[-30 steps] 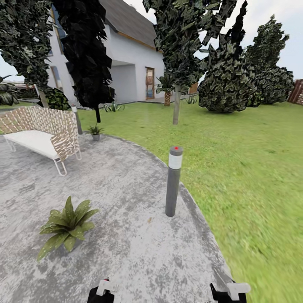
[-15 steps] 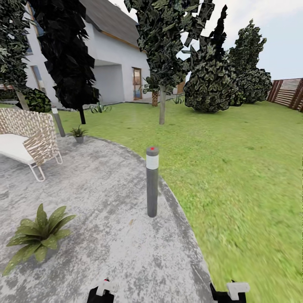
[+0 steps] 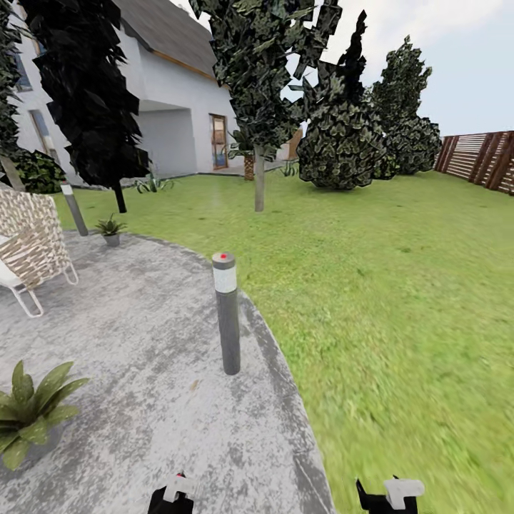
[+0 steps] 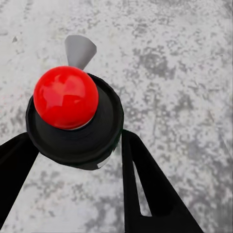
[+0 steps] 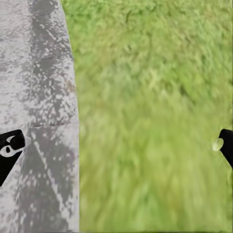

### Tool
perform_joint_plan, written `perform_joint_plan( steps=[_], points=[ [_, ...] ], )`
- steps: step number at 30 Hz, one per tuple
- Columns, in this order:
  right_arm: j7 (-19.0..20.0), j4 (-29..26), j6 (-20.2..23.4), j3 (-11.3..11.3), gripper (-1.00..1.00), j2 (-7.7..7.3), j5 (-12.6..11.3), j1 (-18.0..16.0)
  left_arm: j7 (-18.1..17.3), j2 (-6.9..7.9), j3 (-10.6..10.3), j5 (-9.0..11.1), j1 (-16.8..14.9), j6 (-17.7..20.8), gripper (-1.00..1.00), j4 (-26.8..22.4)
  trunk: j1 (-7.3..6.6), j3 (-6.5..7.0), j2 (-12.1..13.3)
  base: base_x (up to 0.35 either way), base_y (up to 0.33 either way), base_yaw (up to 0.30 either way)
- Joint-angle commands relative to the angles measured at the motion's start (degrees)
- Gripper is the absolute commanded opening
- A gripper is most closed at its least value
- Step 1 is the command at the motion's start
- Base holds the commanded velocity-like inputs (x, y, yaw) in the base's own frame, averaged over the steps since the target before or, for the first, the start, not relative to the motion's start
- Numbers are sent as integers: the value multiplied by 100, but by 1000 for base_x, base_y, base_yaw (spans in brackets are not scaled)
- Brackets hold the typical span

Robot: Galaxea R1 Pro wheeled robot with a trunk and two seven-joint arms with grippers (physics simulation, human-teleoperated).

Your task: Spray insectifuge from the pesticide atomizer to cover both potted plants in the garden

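In the left wrist view my left gripper [image 4: 73, 141] has its two black fingers against the sides of a round dark body with a red ball top and a grey cone nozzle. This is the pesticide atomizer [image 4: 68, 102], seen end-on over grey paving. In the head view the left gripper [image 3: 171, 496] and right gripper [image 3: 389, 496] peek in at the bottom edge. My right gripper [image 5: 116, 145] is open, over the patio edge and grass. One potted plant [image 3: 32, 414] stands at the near left, the other [image 3: 109, 228] at the patio's far edge.
A grey bollard lamp [image 3: 227, 314] stands on the patio rim ahead, another bollard [image 3: 73, 207] farther left. A woven bench [image 3: 32, 246] is at the left. Lawn [image 3: 400, 300] spreads to the right, toward a tree trunk [image 3: 258, 187], bushes and a slatted fence [image 3: 478, 160].
The whole head view has swung to the right, so the bollard, bench and plants slide left in the picture and the fence comes into sight. Both grippers keep their place at the bottom edge.
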Motion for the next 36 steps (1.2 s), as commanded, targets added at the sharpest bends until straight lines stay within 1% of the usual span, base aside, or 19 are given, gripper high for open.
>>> perform_joint_plan(
  steps=[1, 18, 22, 36],
  points=[
    [58, 3, -15, -49, 100, 2, -6, -3, 11, 3, -25, -23, -4, -20, -100, 5, 0, -5, -2, 128, -277, -293],
    [59, 10, -16, -50, 100, 6, -1, -3, 11, 9, -25, -23, -4, -20, -100, 5, 0, -5, -2, 161, -270, -288],
    [66, 12, -15, -50, 100, 4, 10, -2, 11, 9, -25, -23, -4, -20, -100, 5, 0, -5, -2, 236, -244, -83],
    [82, 16, -15, -41, 100, 9, 29, -3, 11, 9, -25, -29, -4, -20, -100, 6, 0, -5, -2, 244, -234, -2]
  ],
)
